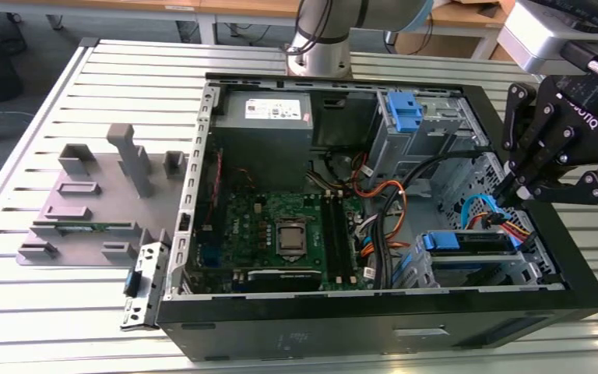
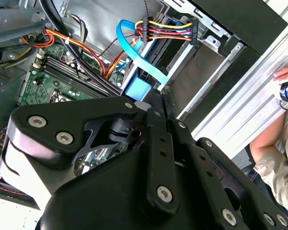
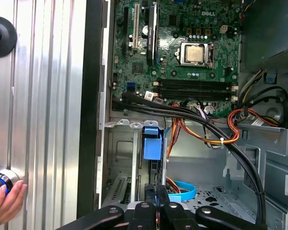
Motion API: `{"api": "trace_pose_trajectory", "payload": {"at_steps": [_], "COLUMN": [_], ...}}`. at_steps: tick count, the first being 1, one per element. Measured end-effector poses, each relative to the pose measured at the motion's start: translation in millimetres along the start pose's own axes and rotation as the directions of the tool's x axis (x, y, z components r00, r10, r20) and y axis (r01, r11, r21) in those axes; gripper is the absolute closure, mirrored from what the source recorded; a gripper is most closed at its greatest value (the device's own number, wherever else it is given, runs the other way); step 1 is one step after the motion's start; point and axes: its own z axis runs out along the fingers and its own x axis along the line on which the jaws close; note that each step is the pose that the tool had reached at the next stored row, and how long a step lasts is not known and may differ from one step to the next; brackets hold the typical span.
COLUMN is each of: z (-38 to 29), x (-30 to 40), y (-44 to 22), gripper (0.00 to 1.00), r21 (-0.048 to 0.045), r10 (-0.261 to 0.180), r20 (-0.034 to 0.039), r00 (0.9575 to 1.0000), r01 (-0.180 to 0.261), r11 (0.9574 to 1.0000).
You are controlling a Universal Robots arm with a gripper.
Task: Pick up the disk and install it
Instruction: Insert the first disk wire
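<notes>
The disk (image 1: pixel 463 241) sits in the drive cage at the case's near corner on the exterior view's right; mostly its blue carrier frame shows. Its blue tab shows in the first wrist view as the disk (image 3: pixel 152 143) and in the second wrist view as the disk (image 2: pixel 137 89). My black gripper (image 1: pixel 510 192) hangs just above and to the right of that cage, over the case wall. In both wrist views the gripper (image 3: pixel 156 192) (image 2: pixel 155 97) has its fingers nearly closed, pointing down at the blue tab.
The open black computer case (image 1: pixel 382 327) lies on a slatted metal table. Inside are the motherboard (image 1: pixel 283 234), a grey power supply (image 1: pixel 268 111), a second blue bracket (image 1: pixel 407 109) and cable bundles (image 2: pixel 168 28). A grey fixture (image 1: pixel 96 195) stands at the left. A person's hand (image 3: pixel 5 203) rests beside the case.
</notes>
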Motion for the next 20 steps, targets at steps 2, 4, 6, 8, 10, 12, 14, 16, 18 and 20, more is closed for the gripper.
{"api": "trace_pose_trajectory", "payload": {"at_steps": [2,4,6,8,10,12,14,16,18,20], "z": [0.1,0.5,0.7,0.9,1.4,1.9,2.8,4.3,6.0,7.7], "x": [0.0,0.0,0.0,0.1,0.1,0.1,0.2,0.2,0.3,0.8], "y": [0.0,-0.1,-0.7,-1.5,-3.5,-5.9,-7.9,-9.1,-9.4,-9.7], "gripper": [0.84,0.84,0.84,0.84,0.84,0.84,0.84,0.84,0.84,0.84], "r21": [0.0000,0.0000,0.0000,0.0000,0.0000,0.0000,0.0000,-0.0001,-0.0001,-0.0001], "r10": [0.000,0.000,0.000,0.000,0.000,0.000,0.000,0.000,0.000,0.000], "r20": [0.0000,-0.0002,-0.0006,-0.0008,-0.0003,-0.0005,-0.0005,-0.0009,-0.0012,-0.0014], "r00": [1.0000,1.0000,1.0000,1.0000,1.0000,1.0000,1.0000,1.0000,1.0000,1.0000], "r01": [0.000,0.000,0.000,0.000,0.000,0.000,0.000,0.000,0.000,0.000], "r11": [1.0000,1.0000,1.0000,1.0000,1.0000,1.0000,1.0000,1.0000,1.0000,1.0000]}}
